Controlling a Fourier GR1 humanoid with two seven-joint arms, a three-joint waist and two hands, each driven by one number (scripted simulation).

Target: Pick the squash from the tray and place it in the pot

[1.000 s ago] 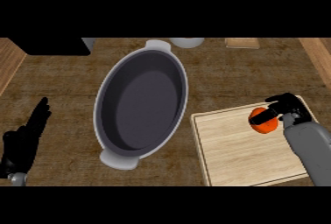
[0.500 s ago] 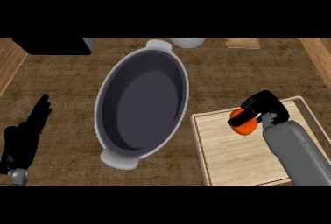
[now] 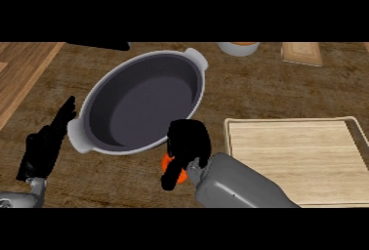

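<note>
The right hand (image 3: 189, 142) was curled round the orange squash (image 3: 167, 160) just at the near rim of the pot (image 3: 144, 105), the left hand (image 3: 43, 149) lay open with straight fingers to the pot's left, and the tray (image 3: 292, 146) sat to its right.

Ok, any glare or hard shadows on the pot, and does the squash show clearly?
Head view: no glare on the pot, its inside dark and dull; no hard shadows around it; the right hand hides most of the squash, only orange slivers show.
</note>
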